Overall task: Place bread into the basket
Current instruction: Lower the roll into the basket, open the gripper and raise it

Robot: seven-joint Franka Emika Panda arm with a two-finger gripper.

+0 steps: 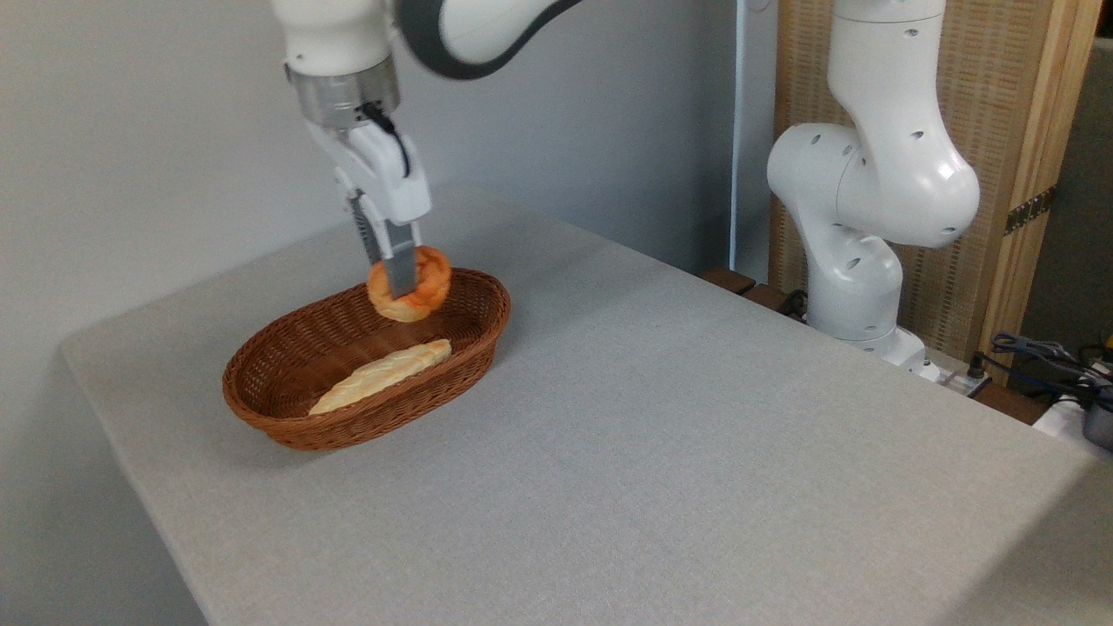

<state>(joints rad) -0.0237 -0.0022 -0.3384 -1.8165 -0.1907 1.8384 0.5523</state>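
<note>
Table (696,452) first: a broad grey cloth-covered surface fills most of the view, bare apart from one group of things toward its far left corner. Behind it, at the right, stands the white base and lower joints of the robot arm (869,191), whose upper links reach across the top of the picture and come down on the left. Cables (1043,356) lie on the floor area past the table's right edge, in front of a wooden panel.

Next in size is the basket (287,426), an oval brown wicker one with flared sides, resting flat on the table. A long pale braided loaf (383,376) lies inside it along the near wall.

Smaller again is the gripper (402,283), pointing straight down over the far right end of the basket. Its fingers are pinched on the bread (426,280), a small round orange-golden bun, with one grey finger crossing the bun's near face. The bun hangs above the basket's interior, close to the far rim, though from this angle I cannot tell whether its underside touches anything.

As for progress, the pick-up and the carry look finished, since the bun is already over the basket. What appears to remain is a lowering into the basket, the release of the bun beside the loaf, and the arm pulling clear.
</note>
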